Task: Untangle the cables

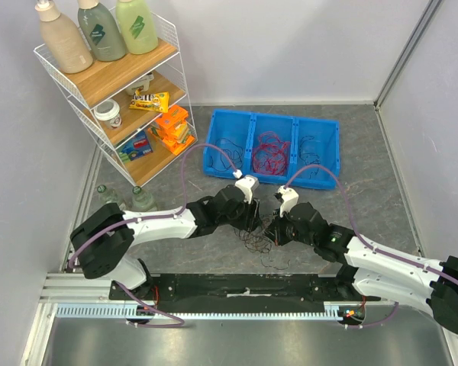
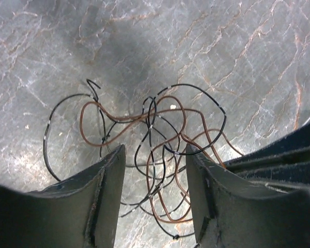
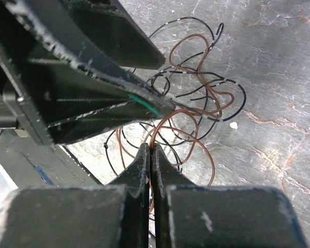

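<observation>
The cables [image 1: 259, 242] lie as one loose tangle of thin black and reddish-brown wires on the grey floor between my two arms. In the left wrist view the tangle [image 2: 155, 129] spreads below and between the fingers of my left gripper [image 2: 155, 150], which stands open just above it, gripping nothing. My right gripper [image 3: 150, 147] is shut, with a reddish-brown wire [image 3: 181, 116] pinched at its tips. The rest of the tangle [image 3: 196, 98] spreads beyond it. From above, the left gripper [image 1: 253, 223] and right gripper [image 1: 273, 230] are close together over the clump.
A blue three-part bin [image 1: 275, 116] behind the arms holds black wires in its outer parts and red wires in the middle. A wire shelf rack [image 1: 114, 84] stands at the back left, two bottles [image 1: 141, 200] at its foot. The left gripper's body [image 3: 93, 67] crowds the right wrist view.
</observation>
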{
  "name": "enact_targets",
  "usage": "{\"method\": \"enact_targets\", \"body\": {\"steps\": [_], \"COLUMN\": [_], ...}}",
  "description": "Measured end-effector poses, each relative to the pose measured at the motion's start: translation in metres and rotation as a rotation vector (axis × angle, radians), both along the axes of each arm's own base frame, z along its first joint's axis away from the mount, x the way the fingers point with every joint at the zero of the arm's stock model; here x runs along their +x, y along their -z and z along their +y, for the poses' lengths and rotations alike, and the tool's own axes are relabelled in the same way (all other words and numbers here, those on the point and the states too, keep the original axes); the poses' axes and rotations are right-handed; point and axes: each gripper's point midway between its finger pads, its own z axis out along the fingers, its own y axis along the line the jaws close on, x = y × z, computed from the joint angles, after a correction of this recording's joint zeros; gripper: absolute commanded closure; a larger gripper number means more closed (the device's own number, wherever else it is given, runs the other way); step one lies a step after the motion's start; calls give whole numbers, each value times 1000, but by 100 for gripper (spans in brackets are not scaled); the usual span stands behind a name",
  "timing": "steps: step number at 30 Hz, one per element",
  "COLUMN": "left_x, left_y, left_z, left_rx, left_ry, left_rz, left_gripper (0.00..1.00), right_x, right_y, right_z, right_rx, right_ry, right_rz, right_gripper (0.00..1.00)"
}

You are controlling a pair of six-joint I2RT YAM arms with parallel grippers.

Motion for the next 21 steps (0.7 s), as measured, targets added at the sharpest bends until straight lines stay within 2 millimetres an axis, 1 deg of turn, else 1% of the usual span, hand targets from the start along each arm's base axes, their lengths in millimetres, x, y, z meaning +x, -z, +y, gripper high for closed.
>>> {"method": "enact_targets", "body": {"steps": [2,4,7,8,11,13,16,17,18,21], "left_x": [5,9,13,15,21,26,29,29,29,27], "left_y": [-1,-3,-6,-7,-9,-12,-18,-25,-36,-77], "left_z": [-4,-8,-13,-14,-15,-11,3,9,17,41], "left_rx": [2,0,-2,0,19,44,86,90,87,46], "left_ry": [0,2,8,10,-3,-24,-50,-61,-76,-124], "left_rz": [-5,-13,-24,-30,-48,-67,-95,-110,-133,-212], "left_gripper": [51,61,94,98,99,98,98,99,98,99], "right_x": [0,0,0,0,0,1,4,5,7,15], "right_y": [0,1,2,3,4,4,7,9,11,19], "right_z": [0,0,0,0,0,-1,-6,-10,-13,-29], "right_rx": [-1,-5,-10,-12,-17,-18,-42,-58,-73,-134], "right_ry": [-2,-4,-7,-8,-9,-5,21,38,54,152], "right_rz": [-1,-4,-4,-3,-2,-4,-8,-9,-10,-9], "right_gripper": [100,100,100,100,100,100,100,100,100,100]}}
